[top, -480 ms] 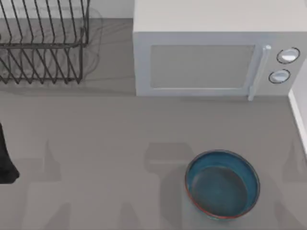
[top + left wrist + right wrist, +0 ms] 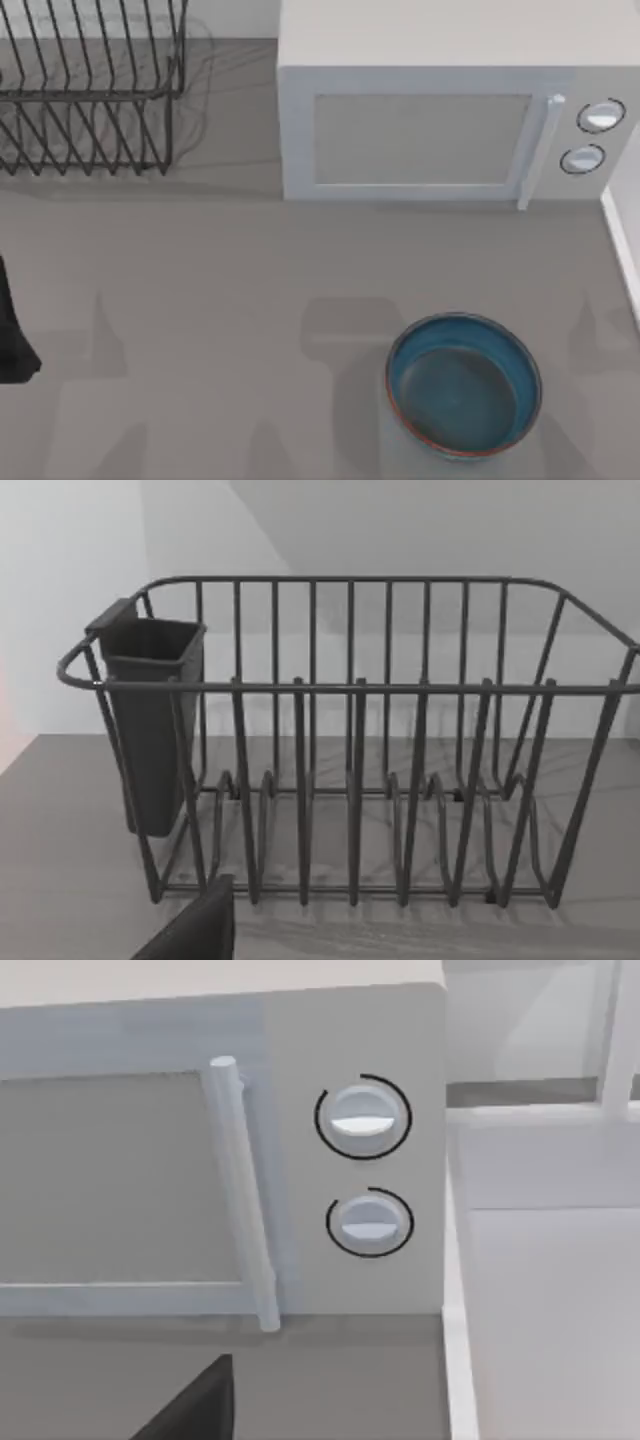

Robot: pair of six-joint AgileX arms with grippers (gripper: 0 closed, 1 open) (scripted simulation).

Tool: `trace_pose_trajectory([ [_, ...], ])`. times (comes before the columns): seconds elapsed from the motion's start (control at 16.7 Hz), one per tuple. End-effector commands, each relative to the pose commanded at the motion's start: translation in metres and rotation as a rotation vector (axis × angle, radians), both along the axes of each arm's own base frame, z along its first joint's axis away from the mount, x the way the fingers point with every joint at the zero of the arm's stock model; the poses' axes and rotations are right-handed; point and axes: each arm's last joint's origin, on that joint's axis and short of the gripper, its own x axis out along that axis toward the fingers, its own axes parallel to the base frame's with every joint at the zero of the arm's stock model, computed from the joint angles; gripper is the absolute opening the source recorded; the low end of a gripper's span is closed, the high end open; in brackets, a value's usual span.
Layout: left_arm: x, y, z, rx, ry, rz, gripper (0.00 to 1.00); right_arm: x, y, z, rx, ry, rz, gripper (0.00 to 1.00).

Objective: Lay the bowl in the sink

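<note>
The bowl (image 2: 463, 385) stands upright on the grey table toward the front right in the top view, teal-blue with a darker inside and a thin reddish rim. Nothing touches it. The white sink (image 2: 545, 1290) lies at the table's right edge beside the microwave, and its rim (image 2: 622, 240) also shows in the top view. A black part of my left arm (image 2: 12, 335) sits at the far left edge, well away from the bowl. A dark piece of my left gripper (image 2: 195, 930) faces the dish rack. A dark piece of my right gripper (image 2: 195, 1405) faces the microwave's knobs.
A white microwave (image 2: 440, 120) with a handle and two knobs stands at the back, right of centre. A dark wire dish rack (image 2: 90, 90) with a cutlery cup (image 2: 150, 720) stands at the back left. Open grey tabletop (image 2: 200, 300) lies between them and the bowl.
A faint shadow on the table's right side has shifted slightly leftward. The bowl and the left arm have not moved.
</note>
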Motion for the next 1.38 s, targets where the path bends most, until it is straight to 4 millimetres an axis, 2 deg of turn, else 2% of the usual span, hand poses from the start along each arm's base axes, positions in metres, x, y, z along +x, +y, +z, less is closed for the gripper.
trace_pose_trajectory([
  [0.12, 0.0, 0.0, 0.0, 0.0, 0.0, 0.0, 1.0, 0.009, 0.008, 0.016, 0.033, 0.162, 0.038, 1.0],
  [0.3, 0.0, 0.0, 0.0, 0.0, 0.0, 0.0, 1.0, 0.035, 0.026, 0.034, 0.053, 0.476, 0.076, 1.0],
  [0.54, 0.0, 0.0, 0.0, 0.0, 0.0, 0.0, 1.0, 0.076, 0.061, 0.041, 0.018, 0.891, 0.074, 1.0],
  [0.72, 0.0, 0.0, 0.0, 0.0, 0.0, 0.0, 1.0, 0.101, 0.091, 0.041, -0.034, 1.117, 0.047, 1.0],
  [1.02, 0.0, 0.0, 0.0, 0.0, 0.0, 0.0, 1.0, 0.128, 0.13, 0.036, -0.113, 1.326, -0.005, 1.0],
  [1.14, 0.0, 0.0, 0.0, 0.0, 0.0, 0.0, 1.0, 0.131, 0.137, 0.035, -0.125, 1.35, -0.014, 1.0],
  [1.38, 0.0, 0.0, 0.0, 0.0, 0.0, 0.0, 1.0, 0.131, 0.138, 0.035, -0.126, 1.352, -0.014, 1.0],
])
